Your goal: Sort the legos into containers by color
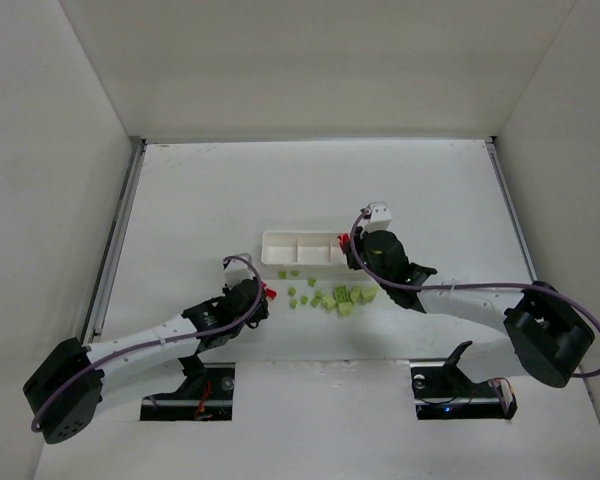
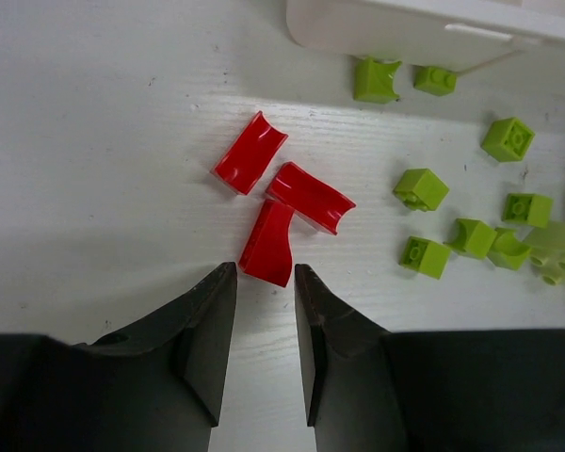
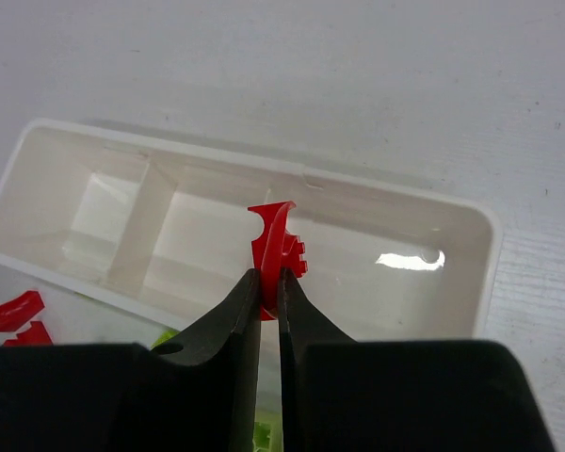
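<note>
The white tray (image 1: 300,250) with three compartments lies mid-table. My right gripper (image 3: 270,282) is shut on a red lego (image 3: 277,247) and holds it above the tray's right compartment (image 3: 386,273); it shows by the tray's right end in the top view (image 1: 344,243). My left gripper (image 2: 266,282) is open, low over the table, with three red legos (image 2: 292,202) just beyond its fingertips; the nearest one (image 2: 268,243) reaches the gap between its tips. Several lime green legos (image 1: 330,297) lie scattered in front of the tray.
White walls enclose the table on three sides. The green legos (image 2: 471,235) spread right of the red ones, near the tray's front wall (image 2: 424,33). A small white block (image 1: 379,212) sits on the right arm's wrist.
</note>
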Robot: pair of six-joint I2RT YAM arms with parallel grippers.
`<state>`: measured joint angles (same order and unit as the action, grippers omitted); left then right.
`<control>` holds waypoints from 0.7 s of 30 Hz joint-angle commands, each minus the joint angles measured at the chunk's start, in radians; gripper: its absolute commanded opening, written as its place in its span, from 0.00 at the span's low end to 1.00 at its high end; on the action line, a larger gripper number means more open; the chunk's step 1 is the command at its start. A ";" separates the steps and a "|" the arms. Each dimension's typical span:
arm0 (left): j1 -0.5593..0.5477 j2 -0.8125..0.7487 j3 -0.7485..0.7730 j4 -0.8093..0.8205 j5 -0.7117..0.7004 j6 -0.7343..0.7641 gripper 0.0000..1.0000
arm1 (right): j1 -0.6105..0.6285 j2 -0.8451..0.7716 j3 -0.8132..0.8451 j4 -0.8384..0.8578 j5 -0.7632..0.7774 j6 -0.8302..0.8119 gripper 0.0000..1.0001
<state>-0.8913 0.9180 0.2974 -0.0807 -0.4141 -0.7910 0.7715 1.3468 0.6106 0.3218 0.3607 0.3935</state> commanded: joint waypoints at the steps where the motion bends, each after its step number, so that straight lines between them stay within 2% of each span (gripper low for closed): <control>1: 0.002 0.050 0.048 0.062 -0.031 0.038 0.30 | -0.010 -0.003 0.003 0.006 0.040 0.033 0.16; 3: 0.001 0.076 0.049 0.078 -0.037 0.048 0.31 | -0.021 0.008 0.006 0.002 0.041 0.035 0.23; 6: 0.013 0.117 0.051 0.107 -0.026 0.055 0.31 | -0.018 -0.008 -0.014 0.014 0.061 0.038 0.51; 7: 0.010 0.131 0.057 0.110 -0.023 0.059 0.31 | -0.018 -0.008 -0.015 0.023 0.061 0.036 0.56; 14: 0.007 0.154 0.046 0.133 -0.049 0.061 0.29 | -0.016 -0.038 -0.038 0.054 0.061 0.038 0.56; 18: 0.019 0.162 0.046 0.128 -0.054 0.059 0.16 | -0.008 -0.057 -0.049 0.066 0.067 0.039 0.56; 21: -0.033 0.118 0.078 0.075 -0.074 0.064 0.10 | -0.008 -0.081 -0.058 0.074 0.075 0.033 0.55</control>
<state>-0.8856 1.0752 0.3248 0.0353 -0.4480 -0.7383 0.7597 1.3159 0.5701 0.3244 0.4095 0.4232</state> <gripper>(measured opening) 0.189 0.555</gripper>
